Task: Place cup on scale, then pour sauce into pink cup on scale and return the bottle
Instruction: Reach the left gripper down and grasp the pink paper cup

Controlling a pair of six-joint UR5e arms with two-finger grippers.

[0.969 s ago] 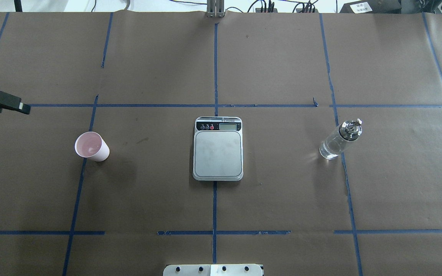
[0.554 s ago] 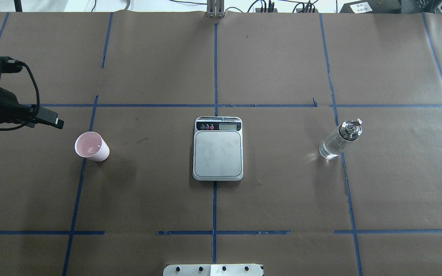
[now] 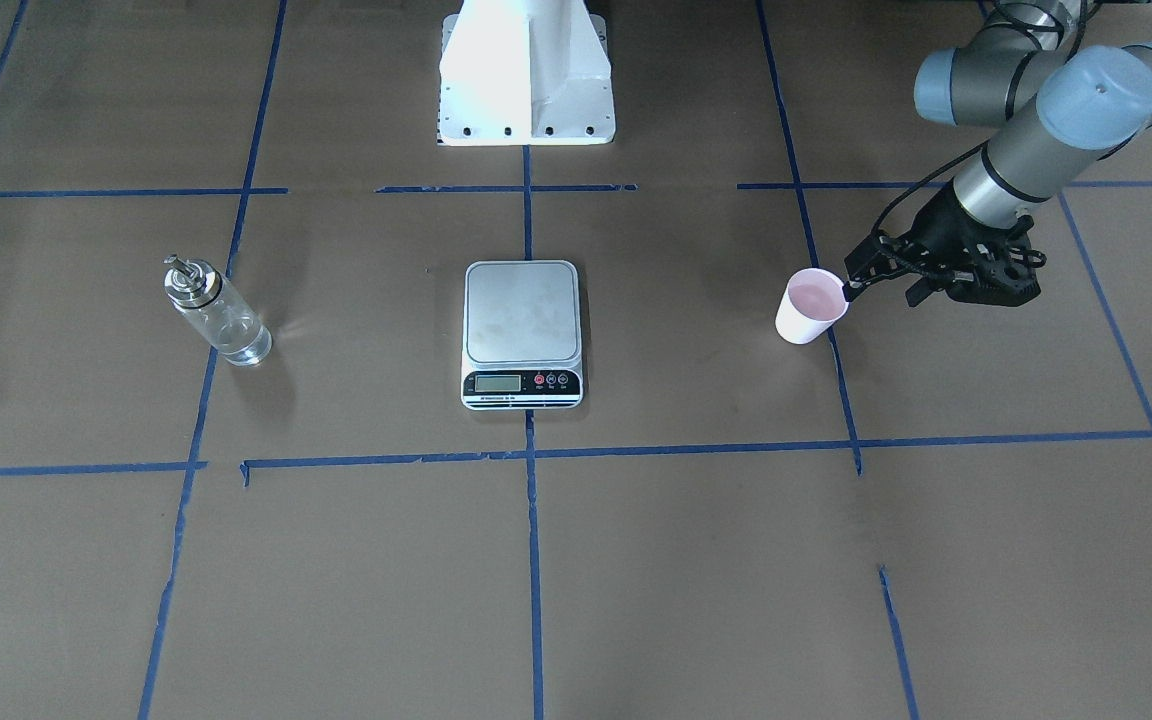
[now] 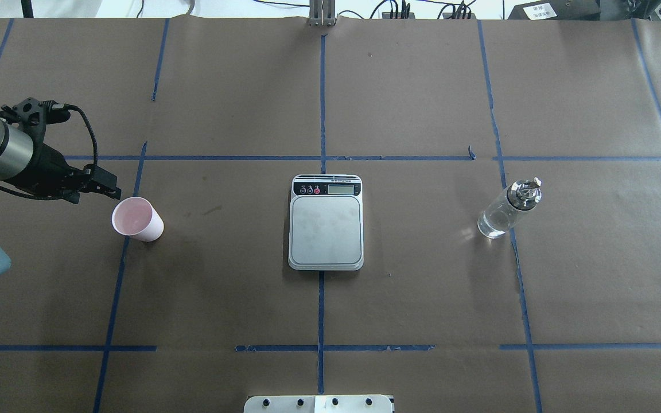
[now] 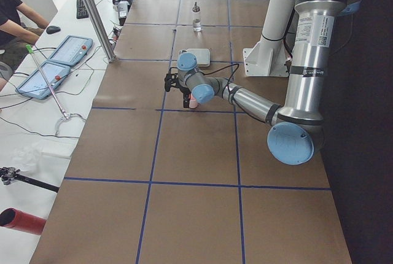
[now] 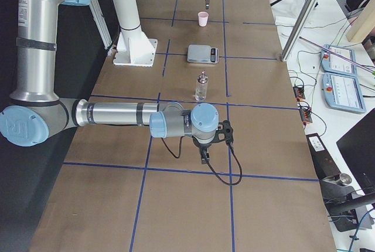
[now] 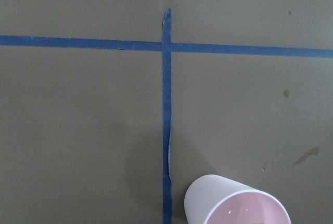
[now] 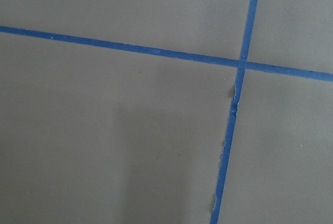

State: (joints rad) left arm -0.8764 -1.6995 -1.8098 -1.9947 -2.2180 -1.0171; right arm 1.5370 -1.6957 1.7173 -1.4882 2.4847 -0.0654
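Left gripper (image 4: 111, 192) hovers just beside cup (image 4: 137, 218) rim, likely aligning a grasp; fingers are open. Scale (image 4: 326, 229), at the middle of the table (image 4: 422, 287), is the cup's destination.

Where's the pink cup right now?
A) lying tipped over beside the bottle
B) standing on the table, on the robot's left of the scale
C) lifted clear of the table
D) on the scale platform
B: the cup stands upright on the table, well apart from the scale, whose platform is bare. The bottle stands on the scale's other side.
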